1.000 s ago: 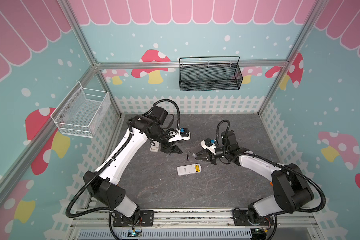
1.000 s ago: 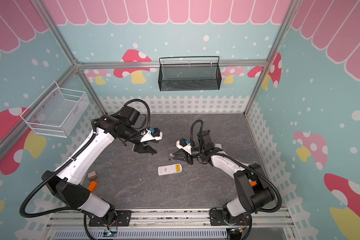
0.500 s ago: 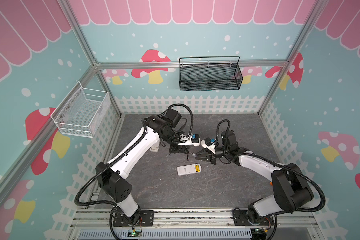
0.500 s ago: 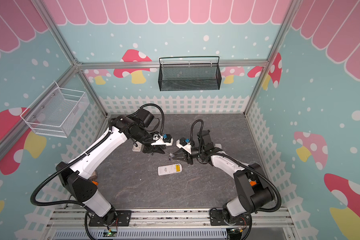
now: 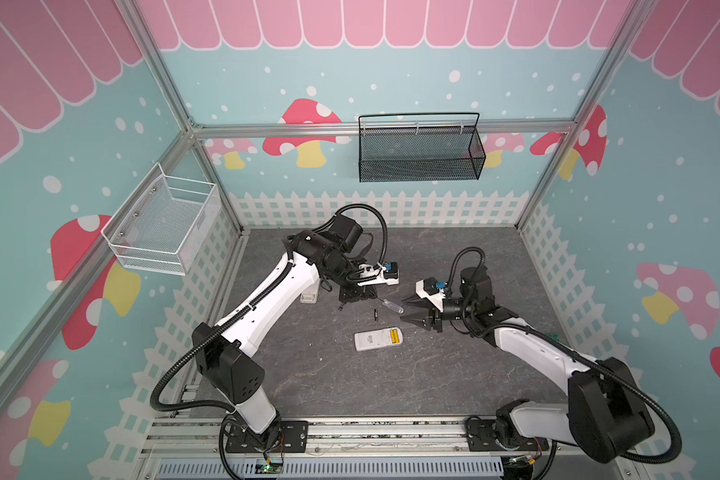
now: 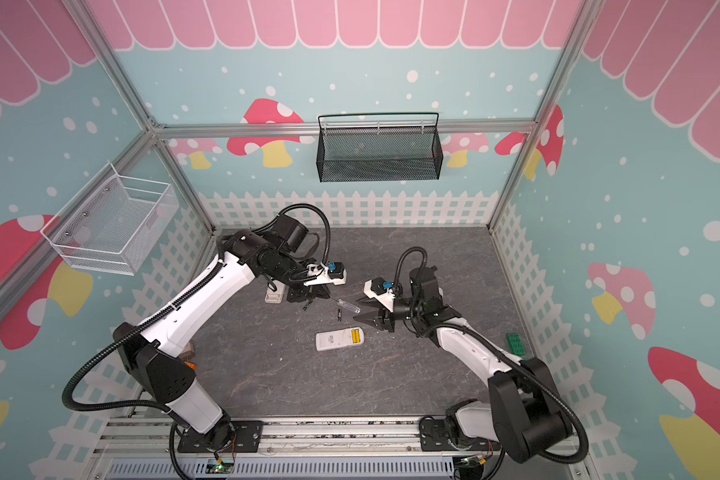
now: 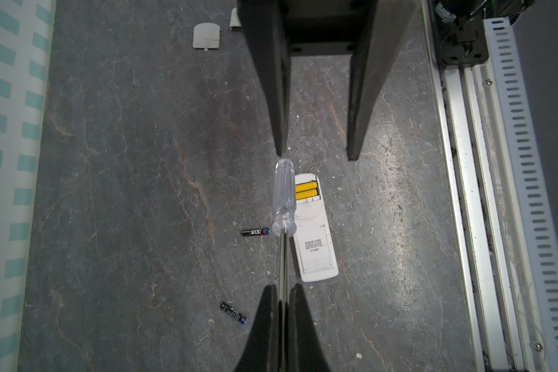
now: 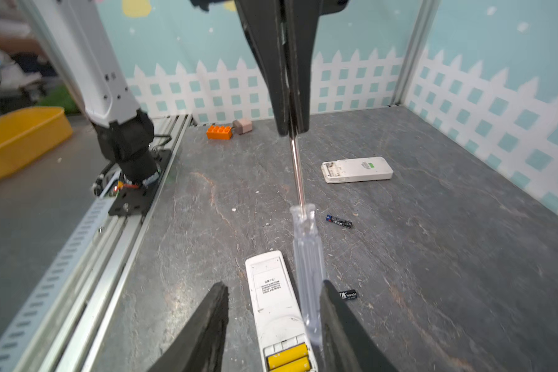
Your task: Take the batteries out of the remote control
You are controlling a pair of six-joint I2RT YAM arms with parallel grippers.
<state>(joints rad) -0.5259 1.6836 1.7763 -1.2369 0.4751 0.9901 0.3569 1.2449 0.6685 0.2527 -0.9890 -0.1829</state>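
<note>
My left wrist view shows both black batteries (image 7: 255, 231) whole; my right wrist view half hides one behind a finger (image 8: 339, 315); my left gripper (image 7: 282, 290) is clamped on the screwdriver (image 7: 283, 196) shaft; my right gripper (image 8: 274, 285) stands apart around its clear handle; the yellow batteries (image 7: 306, 190) sit in the remote (image 7: 314, 251) beneath that handle.

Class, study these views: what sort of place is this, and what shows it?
Likely a robot training cell, decorated like a playroom: two robot arms bolted to a rail beside a grey tabletop, mushroom-print walls, and aluminium framing.
</note>
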